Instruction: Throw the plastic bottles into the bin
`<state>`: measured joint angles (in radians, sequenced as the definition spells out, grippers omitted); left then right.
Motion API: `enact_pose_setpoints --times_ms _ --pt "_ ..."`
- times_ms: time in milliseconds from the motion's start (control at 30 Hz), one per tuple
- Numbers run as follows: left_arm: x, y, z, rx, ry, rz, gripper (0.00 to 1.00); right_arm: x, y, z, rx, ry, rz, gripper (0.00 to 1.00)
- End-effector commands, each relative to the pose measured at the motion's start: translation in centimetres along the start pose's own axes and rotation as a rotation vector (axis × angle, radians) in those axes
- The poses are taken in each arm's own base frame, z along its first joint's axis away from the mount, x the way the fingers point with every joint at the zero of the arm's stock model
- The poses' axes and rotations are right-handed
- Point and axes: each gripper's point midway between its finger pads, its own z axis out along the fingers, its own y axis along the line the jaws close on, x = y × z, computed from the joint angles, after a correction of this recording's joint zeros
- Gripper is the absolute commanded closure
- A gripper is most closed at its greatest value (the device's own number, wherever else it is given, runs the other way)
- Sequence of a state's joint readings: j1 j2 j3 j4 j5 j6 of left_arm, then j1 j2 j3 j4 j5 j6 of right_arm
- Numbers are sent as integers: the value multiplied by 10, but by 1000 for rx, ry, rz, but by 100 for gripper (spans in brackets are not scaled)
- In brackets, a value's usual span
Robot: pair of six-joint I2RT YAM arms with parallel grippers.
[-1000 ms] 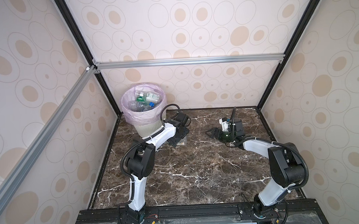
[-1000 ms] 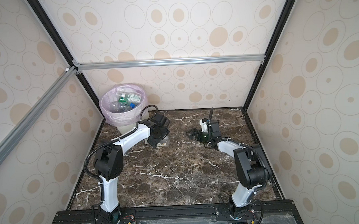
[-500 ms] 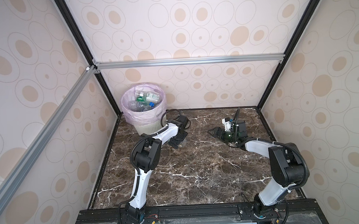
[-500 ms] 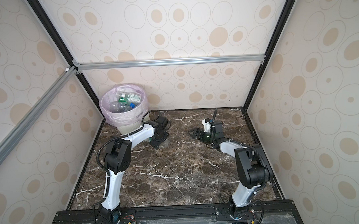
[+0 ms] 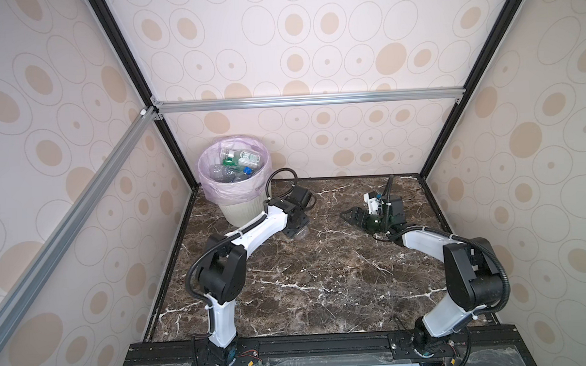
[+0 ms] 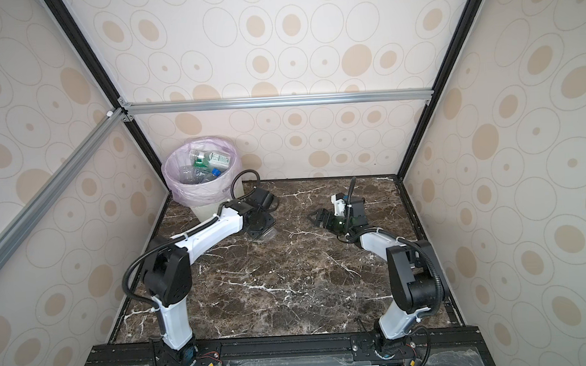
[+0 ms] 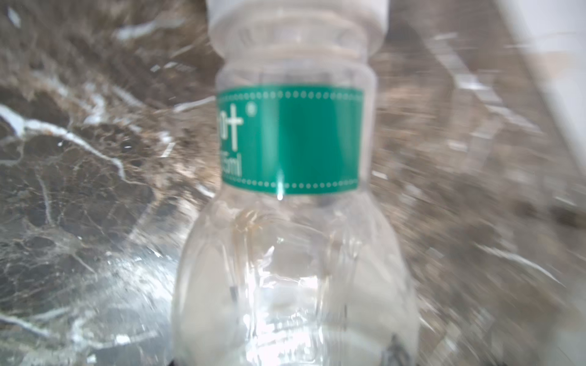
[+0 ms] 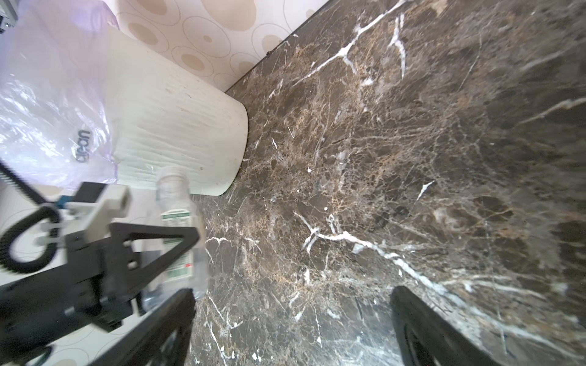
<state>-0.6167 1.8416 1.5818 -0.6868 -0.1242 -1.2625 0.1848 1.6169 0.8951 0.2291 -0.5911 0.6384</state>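
Only my right wrist view showed left jaws clamped on the clear bottle (image 8: 174,209) near the bin (image 8: 177,120), right jaws apart; left wrist view gave me its green label (image 7: 304,139).

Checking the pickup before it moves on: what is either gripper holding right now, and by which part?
The left gripper holds the clear bottle by its body, below the green label. The right gripper is open, holding nothing.
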Motion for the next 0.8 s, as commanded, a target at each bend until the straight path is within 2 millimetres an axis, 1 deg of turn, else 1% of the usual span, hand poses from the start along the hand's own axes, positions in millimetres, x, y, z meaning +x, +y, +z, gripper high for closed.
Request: enact_pose_setpoints --times_ms 0,33,67,133,167,200,233,267,300,333,400,433,467,500,533,567,633,667,733,767 --pt "-47 -57 -93 250 -214 107 58 -9 13 -13 -3 -26 -26 1" --pt "-60 -65 -117 299 -267 115 57 -11 15 -14 -2 -29 -26 1" --pt "-71 -70 -137 330 -318 125 56 -12 17 -16 -2 -31 -29 1" --pt "-105 -78 -186 370 -443 140 53 -16 22 -19 -4 -35 -35 2" --pt "-121 -79 -204 380 -491 140 52 -17 24 -20 -5 -36 -38 2" --pt "-140 -78 -220 377 -542 141 52 -18 27 -21 -5 -34 -40 2" --pt "-160 -73 -231 373 -580 131 51 -18 28 -22 -4 -33 -40 2" --pt "-176 -69 -237 372 -600 116 51 -19 30 -23 -4 -35 -42 2" --pt "-194 -64 -238 375 -611 104 50 -19 31 -23 -3 -33 -43 2" --pt "-212 -56 -235 367 -621 93 49 -19 32 -24 -1 -32 -44 2" --pt "-238 -36 -216 329 -603 54 44 -18 34 -24 6 -28 -48 2" --pt "-248 -28 -207 315 -597 45 37 -17 34 -25 8 -25 -50 2" --pt "-255 -22 -203 302 -602 44 27 -16 35 -25 10 -23 -49 2" --pt "-261 -19 -200 314 -600 39 20 -15 36 -26 12 -22 -51 2" --pt "-264 -23 -199 354 -588 45 10 -14 37 -26 17 -22 -53 2" --pt "-264 -28 -201 384 -580 54 2 -13 37 -26 22 -21 -56 2" --pt "-262 -40 -206 440 -567 86 1 -12 39 -26 25 -22 -60 2" --pt "-261 -42 -206 448 -558 93 1 -12 40 -25 24 -19 -58 2" --pt "-259 -46 -215 467 -567 135 1 -12 44 -24 22 -16 -61 2" --pt "-258 -45 -219 465 -573 146 1 -12 45 -24 24 -16 -65 2"
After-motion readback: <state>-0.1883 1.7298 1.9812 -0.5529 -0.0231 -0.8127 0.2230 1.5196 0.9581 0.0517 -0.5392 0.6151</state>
